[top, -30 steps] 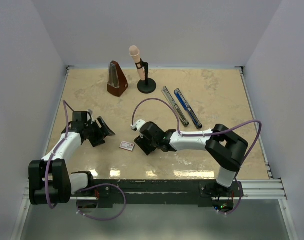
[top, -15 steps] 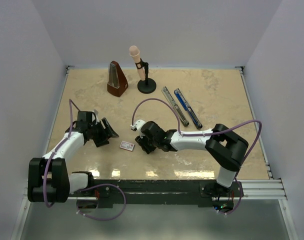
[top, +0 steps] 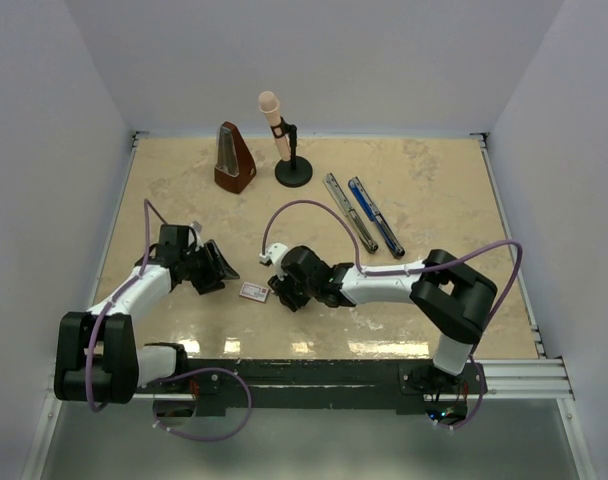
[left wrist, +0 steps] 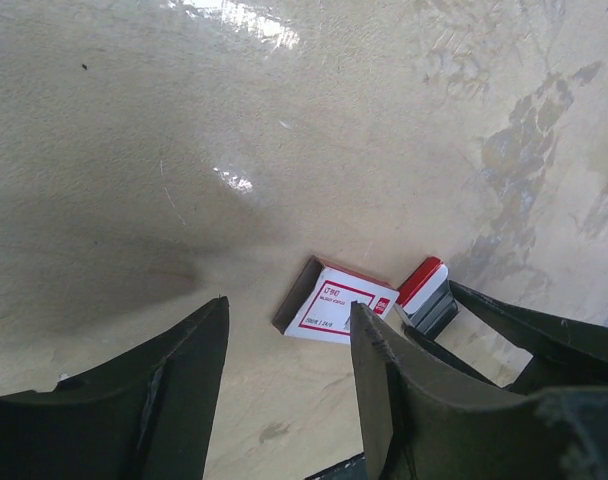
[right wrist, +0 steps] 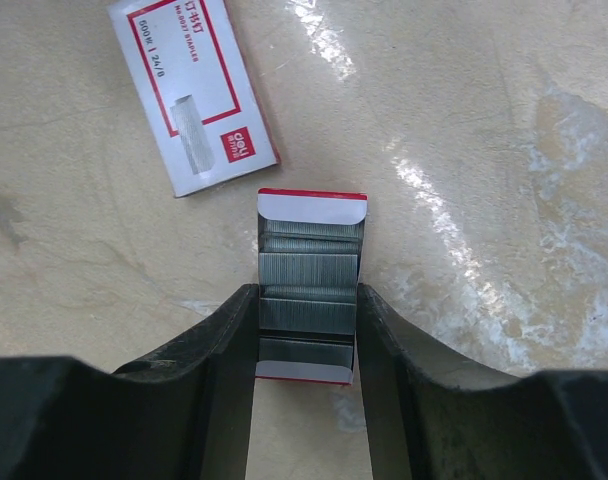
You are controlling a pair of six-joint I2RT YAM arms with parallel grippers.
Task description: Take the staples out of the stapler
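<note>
your right gripper is closed on the small red-edged card tray in the middle of the right wrist view. one finger lies against each long side, and nothing else is in the grip. the silvery-grey ribbed staples fill this tray in short blocks. i judge that you hold the walls and not the strips because the strips could break apart if squeezed. the tray lies flat on the beige marbled table, open side up, so nothing can spill.

the white cardboard sleeve with red print lies at the upper left of that view, near the tray but not touching it.

your left gripper has its jaws well apart and holds nothing. in the left wrist view the sleeve shows beyond the gap between its fingers, right of centre. the gripper seems placed to take the sleeve so that the tray can slide into it, but this is only my guess.

the long slim blue-and-black stapler lies right of centre in the upper half of the top view. its narrow silvery metal rail is just beside it on the left, and both are well apart from the grippers. whether any staples are in the rail is too small to tell.
</note>
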